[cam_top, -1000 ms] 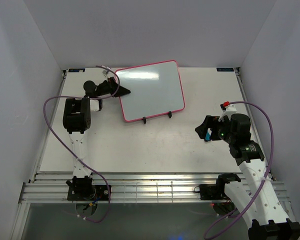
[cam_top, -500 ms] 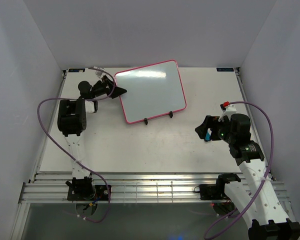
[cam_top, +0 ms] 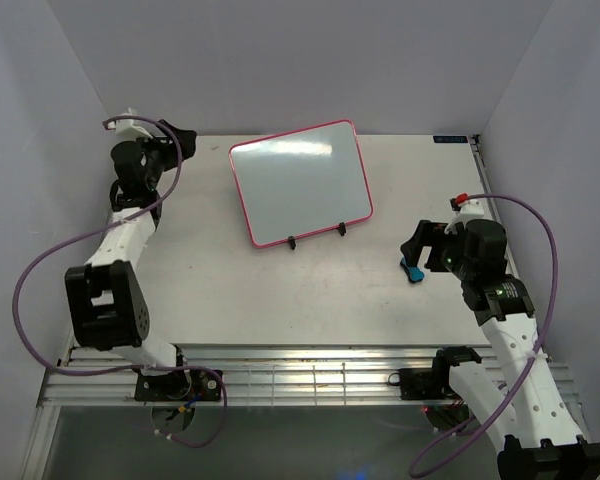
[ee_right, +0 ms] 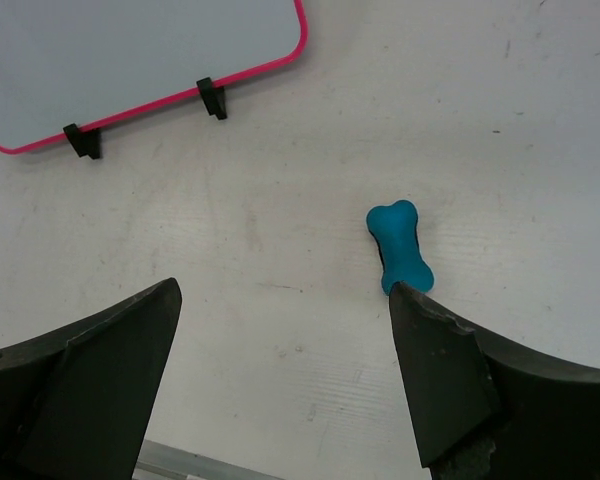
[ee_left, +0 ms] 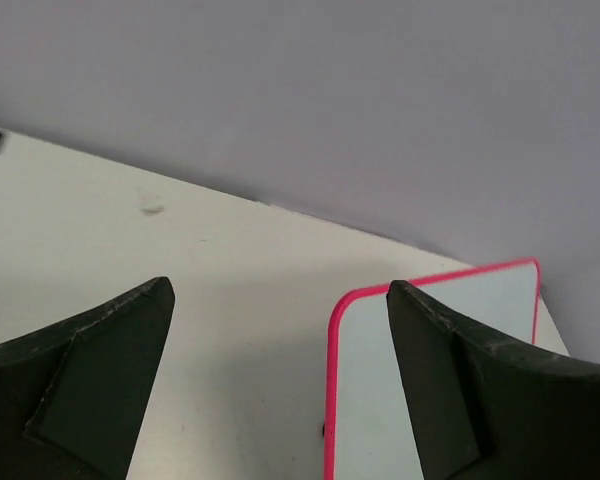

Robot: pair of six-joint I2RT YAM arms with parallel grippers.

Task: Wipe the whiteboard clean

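Note:
The whiteboard (cam_top: 300, 180), pink-framed with a white face free of marks, stands on two small black feet at the back middle of the table. My left gripper (cam_top: 180, 141) is up at the far left back, apart from the board, and stands open. In the left wrist view the board's (ee_left: 370, 400) left corner shows between the wide fingers of the left gripper (ee_left: 280, 300). A blue bone-shaped eraser (cam_top: 412, 271) lies on the table at the right. My right gripper (ee_right: 285, 300) hovers open above the table, and the eraser (ee_right: 400, 246) lies just beyond its right finger. The board's (ee_right: 130, 50) lower edge shows at the top left of the right wrist view.
Grey walls (cam_top: 70, 120) close in the table at the left, back and right. Aluminium rails (cam_top: 310, 380) run along the near edge. Purple cables (cam_top: 40, 270) loop beside each arm.
My left gripper has opened and swung away from the board's left edge to the far left back. The right arm has shifted slightly to the right.

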